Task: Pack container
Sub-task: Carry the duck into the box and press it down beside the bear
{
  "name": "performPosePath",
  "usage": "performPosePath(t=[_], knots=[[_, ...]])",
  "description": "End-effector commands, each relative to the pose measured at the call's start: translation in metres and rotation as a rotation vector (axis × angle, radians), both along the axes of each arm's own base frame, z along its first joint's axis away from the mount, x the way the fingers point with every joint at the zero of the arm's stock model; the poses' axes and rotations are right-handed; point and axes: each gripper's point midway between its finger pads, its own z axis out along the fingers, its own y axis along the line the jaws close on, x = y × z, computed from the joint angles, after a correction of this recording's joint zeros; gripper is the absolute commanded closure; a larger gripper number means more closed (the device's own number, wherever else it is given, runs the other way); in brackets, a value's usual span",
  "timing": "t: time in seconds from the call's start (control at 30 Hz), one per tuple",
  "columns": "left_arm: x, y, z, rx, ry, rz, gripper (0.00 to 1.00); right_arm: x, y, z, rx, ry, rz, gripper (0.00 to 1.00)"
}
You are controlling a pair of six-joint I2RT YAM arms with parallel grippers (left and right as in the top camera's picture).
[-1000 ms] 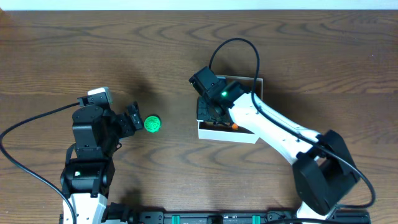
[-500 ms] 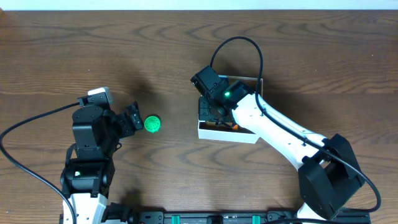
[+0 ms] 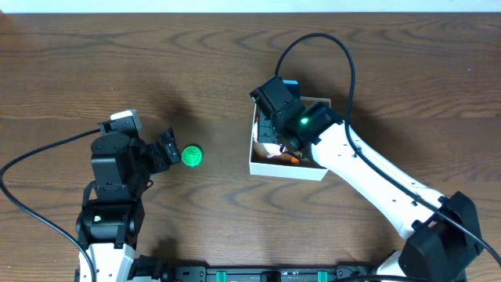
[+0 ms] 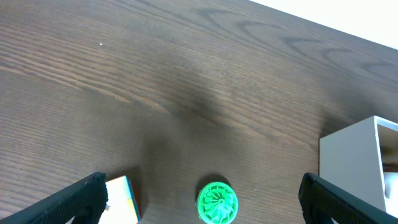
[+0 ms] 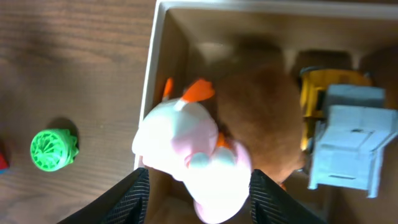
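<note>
The container (image 3: 322,170) is a white-walled box with a tan inside, right of centre. It also shows in the right wrist view (image 5: 163,37) and in the left wrist view (image 4: 354,155). My right gripper (image 3: 274,135) hangs over its left half, half open above a white and pink plush toy (image 5: 193,155) with orange bits, which overlaps the left wall. A brown plush (image 5: 258,112) and a yellow and grey toy (image 5: 342,134) lie inside. My left gripper (image 3: 167,150) is open, with a green wheel toy (image 3: 192,156) (image 4: 217,201) beyond its fingertips on the table.
A multicoloured cube (image 4: 126,198) lies on the table below my left gripper's left finger. The green wheel toy also shows left of the container in the right wrist view (image 5: 54,149). Black cables run from both arms across the wooden table (image 3: 196,70).
My right gripper has moved right and away from the container's left front edge, further over the box, without the plush toy. The left arm and the green toy have not moved.
</note>
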Motion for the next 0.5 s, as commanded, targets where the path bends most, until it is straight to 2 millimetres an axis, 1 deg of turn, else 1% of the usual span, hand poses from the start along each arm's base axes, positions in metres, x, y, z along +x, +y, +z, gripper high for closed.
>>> performPosePath(t=[0.0, 0.13, 0.2, 0.27, 0.33, 0.37, 0.4, 0.47], knots=[[0.003, 0.003, 0.012, 0.004, -0.026, 0.014, 0.02, 0.005, -0.008, 0.004, -0.028, -0.03, -0.007, 0.46], [0.003, 0.003, 0.012, 0.004, -0.027, 0.014, 0.02, 0.009, -0.006, 0.005, -0.018, -0.042, -0.008, 0.51], [0.003, 0.003, 0.012, 0.004, -0.027, 0.014, 0.02, 0.012, -0.002, 0.005, -0.009, -0.052, -0.006, 0.56], [0.003, 0.003, 0.012, 0.004, -0.026, 0.014, 0.02, 0.013, 0.0, 0.005, -0.004, -0.058, -0.005, 0.67], [0.003, 0.003, 0.012, 0.004, -0.026, 0.014, 0.02, 0.014, 0.002, 0.003, 0.0, -0.057, -0.003, 0.85], [0.003, 0.003, 0.012, 0.004, -0.027, 0.014, 0.02, 0.014, 0.003, 0.001, 0.001, -0.054, -0.001, 0.92], [0.003, 0.003, 0.012, 0.004, -0.027, 0.014, 0.02, 0.015, 0.003, -0.001, -0.001, -0.05, 0.0, 0.97], [0.003, 0.003, 0.012, 0.004, -0.027, 0.014, 0.02, 0.015, 0.005, -0.006, -0.003, -0.041, 0.002, 0.99]])
